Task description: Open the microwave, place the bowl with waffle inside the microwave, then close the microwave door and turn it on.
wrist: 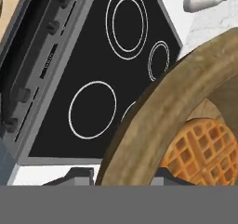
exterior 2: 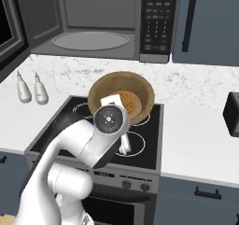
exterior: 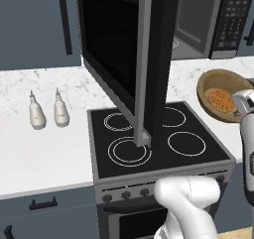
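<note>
The microwave stands open, its grey cavity and glass turntable bare, with the keypad at its right. Its black door swings far out over the stove. My gripper is shut on the near rim of the brown wooden bowl, with the rim running between the two dark fingertips. The bowl hangs tilted above the stove's right rings, below the cavity. The gridded waffle lies inside it. From the left base, the bowl shows at the right with the gripper at its edge.
Under the bowl lies the black four-ring stove. Two white bottles stand on the marble counter to its left. A black appliance sits on the right counter. Blue-grey cabinets flank the microwave.
</note>
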